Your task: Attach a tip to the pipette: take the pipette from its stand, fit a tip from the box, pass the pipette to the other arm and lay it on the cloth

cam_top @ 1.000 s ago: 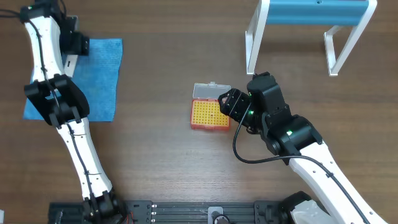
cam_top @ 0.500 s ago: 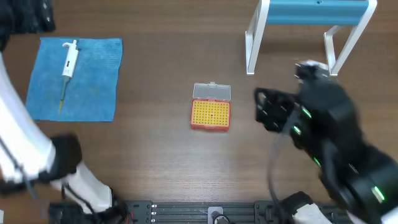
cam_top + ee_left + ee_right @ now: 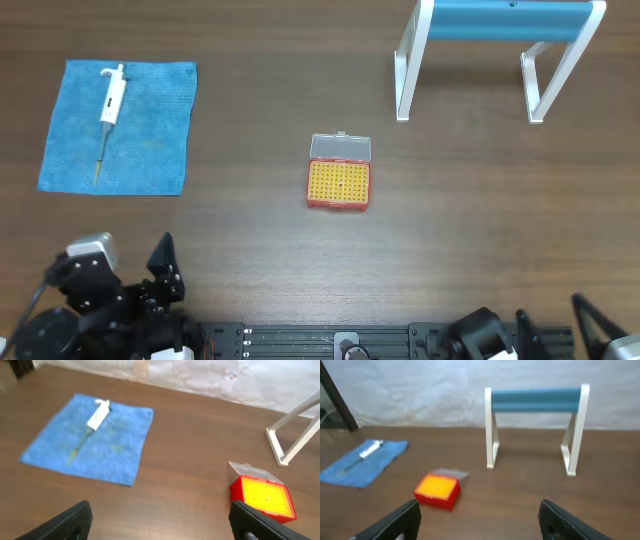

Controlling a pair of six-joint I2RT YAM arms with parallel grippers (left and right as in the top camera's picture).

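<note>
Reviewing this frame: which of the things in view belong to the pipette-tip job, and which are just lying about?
Belong to the job:
- pipette, lying on the cloth
- blue cloth
- tip box, lid open
- stand, holding nothing

Not part of the job:
- wooden table, only the work surface
- white wall behind
- dark post at the room's edge
</note>
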